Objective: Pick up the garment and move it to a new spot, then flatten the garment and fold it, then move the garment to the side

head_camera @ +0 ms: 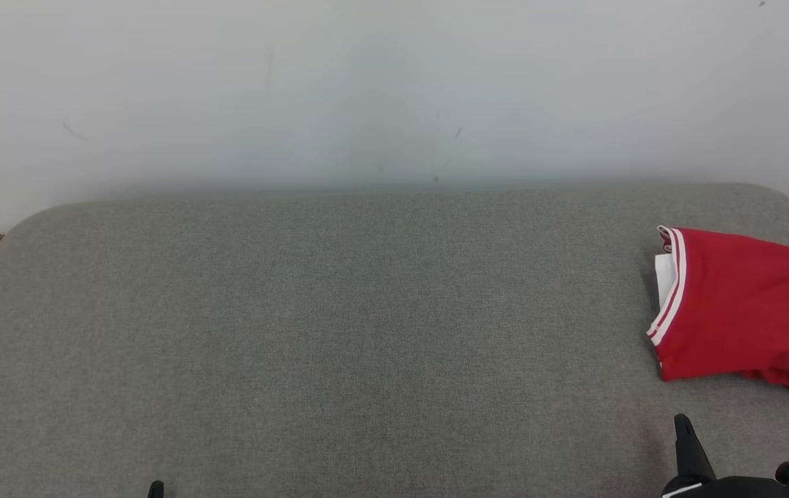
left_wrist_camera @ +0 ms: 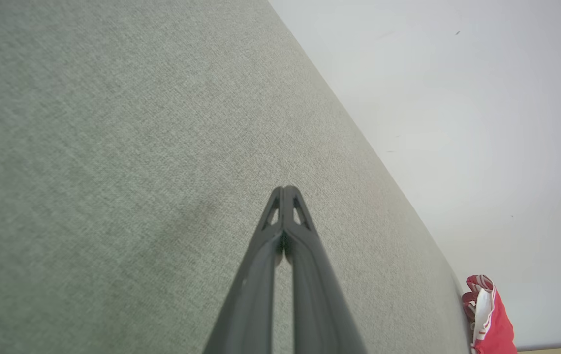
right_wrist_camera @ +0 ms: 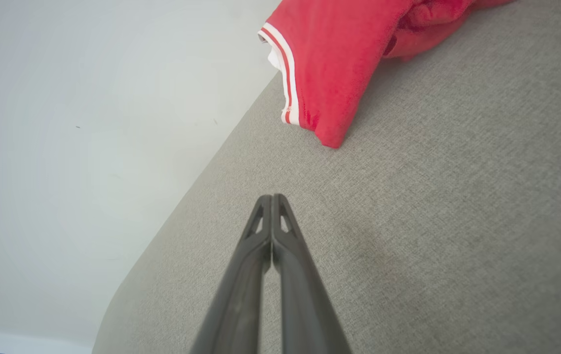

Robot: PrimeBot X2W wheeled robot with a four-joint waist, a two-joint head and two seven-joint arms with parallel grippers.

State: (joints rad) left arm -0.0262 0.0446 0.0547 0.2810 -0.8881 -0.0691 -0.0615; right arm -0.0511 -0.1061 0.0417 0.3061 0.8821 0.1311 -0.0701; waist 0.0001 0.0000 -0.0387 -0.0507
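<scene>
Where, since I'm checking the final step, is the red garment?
In the head view the red garment lies on the grey cushion, far right, just ahead of the right gripper.

Grey fabric surface (head_camera: 339,332); white wall (head_camera: 394,83)

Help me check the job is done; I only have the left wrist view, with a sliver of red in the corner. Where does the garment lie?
Observer: The garment lies folded at the right end of the grey cushion, running past the head view's right edge.
Operator: Is the right gripper on it?
Observer: No. The right gripper is shut and empty, with bare cushion between its tips and the garment.
Operator: Is the fold tidy?
Observer: Mostly flat, but the edge nearest the robot looks bunched.
</scene>
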